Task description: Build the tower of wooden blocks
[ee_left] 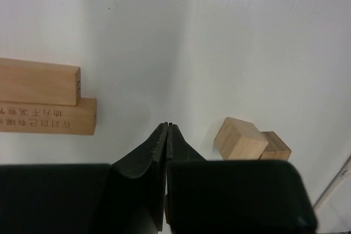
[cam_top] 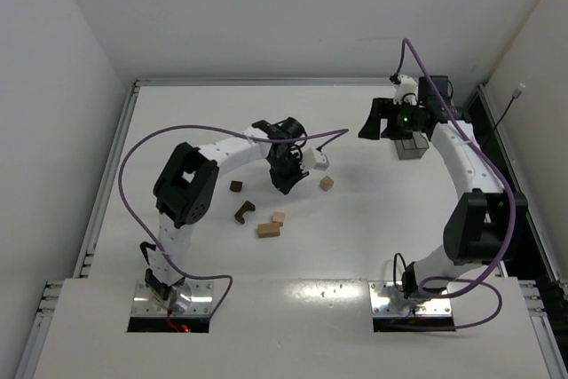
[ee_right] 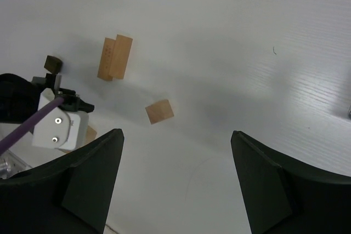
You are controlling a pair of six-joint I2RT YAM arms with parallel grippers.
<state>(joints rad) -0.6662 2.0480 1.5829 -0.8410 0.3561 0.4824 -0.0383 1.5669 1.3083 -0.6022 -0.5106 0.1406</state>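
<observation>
Pick-up stage: left claw [ee_left: 168,129], pinched together and empty, hangs between bars [ee_left: 44,116] and cube [ee_left: 240,138]; it must part first. Right claw [ee_right: 175,157] gapes.

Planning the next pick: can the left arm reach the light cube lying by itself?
Probably yes: the cube sits on bare table close beside the left gripper, nothing between them, but its shut jaws need opening.
</observation>
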